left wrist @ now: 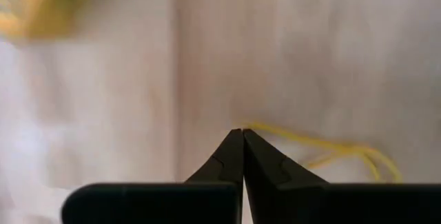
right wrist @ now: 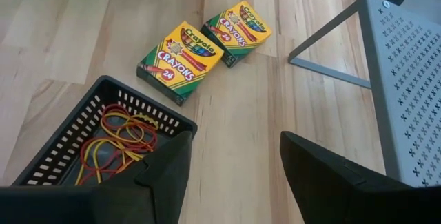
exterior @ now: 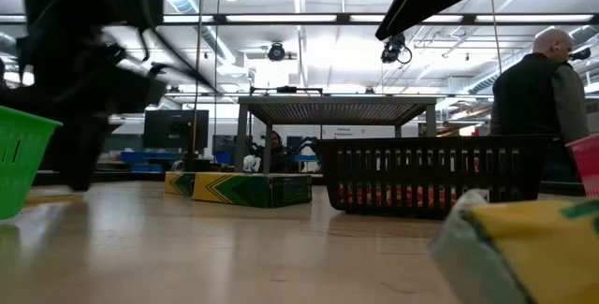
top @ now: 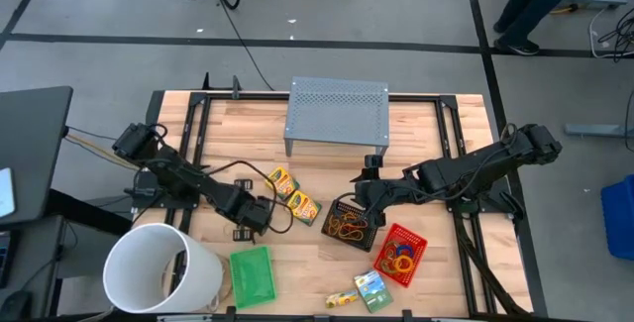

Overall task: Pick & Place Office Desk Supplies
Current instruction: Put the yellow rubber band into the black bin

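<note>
The left tool is pinched shut on a thin yellow rubber band lying on the table. The band could slip free on lifting, the grip being so slight. The right tool hangs open beside the black tray.

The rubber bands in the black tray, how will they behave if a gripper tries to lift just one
Probably floppy: the rubber bands lie as thin limp loops on the floor of the black mesh tray. They overlap in a tangle, so one band would likely drag others up with it. Being so thin and flat against the tray floor, they could slip from between the fingers.
</note>
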You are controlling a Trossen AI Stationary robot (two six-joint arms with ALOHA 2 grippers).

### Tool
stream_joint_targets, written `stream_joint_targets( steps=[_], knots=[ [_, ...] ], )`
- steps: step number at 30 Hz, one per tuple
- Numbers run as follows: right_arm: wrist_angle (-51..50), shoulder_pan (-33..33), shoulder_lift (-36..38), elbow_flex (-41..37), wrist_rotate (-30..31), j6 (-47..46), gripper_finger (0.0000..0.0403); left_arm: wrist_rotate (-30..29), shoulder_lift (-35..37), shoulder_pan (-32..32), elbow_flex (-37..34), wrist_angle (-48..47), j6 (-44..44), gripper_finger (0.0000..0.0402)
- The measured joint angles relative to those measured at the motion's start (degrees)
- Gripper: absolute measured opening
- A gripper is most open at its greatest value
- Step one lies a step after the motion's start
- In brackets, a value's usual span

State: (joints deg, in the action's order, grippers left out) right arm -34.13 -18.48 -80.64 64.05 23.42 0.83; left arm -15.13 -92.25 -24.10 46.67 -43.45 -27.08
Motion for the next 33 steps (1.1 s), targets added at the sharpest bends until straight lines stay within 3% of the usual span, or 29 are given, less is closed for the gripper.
stream_joint_targets(
  steps=[6,10,13,17,27,30,33],
  knots=[
    [-0.02,0.02,0.00,0.00,0.00,-0.16,0.0231,-3.72,0.18,-0.69,5.10,-1.96,2.00,0.0002],
    [-0.29,0.02,0.00,0.00,-0.02,-0.17,0.0231,1.43,0.23,-0.65,5.67,-2.04,2.70,0.0002],
    [-0.44,0.00,0.00,0.00,-0.02,-0.16,0.0231,1.70,0.23,-0.67,4.73,-2.17,1.52,0.0009],
    [-0.44,0.02,0.00,0.00,-0.02,0.04,0.0231,1.66,0.23,-0.31,2.50,-2.34,-0.82,0.0044],
    [-0.42,0.02,0.00,0.00,-0.02,0.06,0.0231,1.30,0.78,2.60,-3.82,1.62,-0.99,0.0185],
    [-0.42,0.02,0.00,0.00,-0.02,0.06,0.0231,1.90,0.82,3.24,-4.83,2.22,-0.37,0.0195],
    [-0.42,0.01,0.00,0.00,-0.02,0.02,0.0231,3.69,0.82,3.24,-5.09,3.02,1.26,0.0176]
  ],
)
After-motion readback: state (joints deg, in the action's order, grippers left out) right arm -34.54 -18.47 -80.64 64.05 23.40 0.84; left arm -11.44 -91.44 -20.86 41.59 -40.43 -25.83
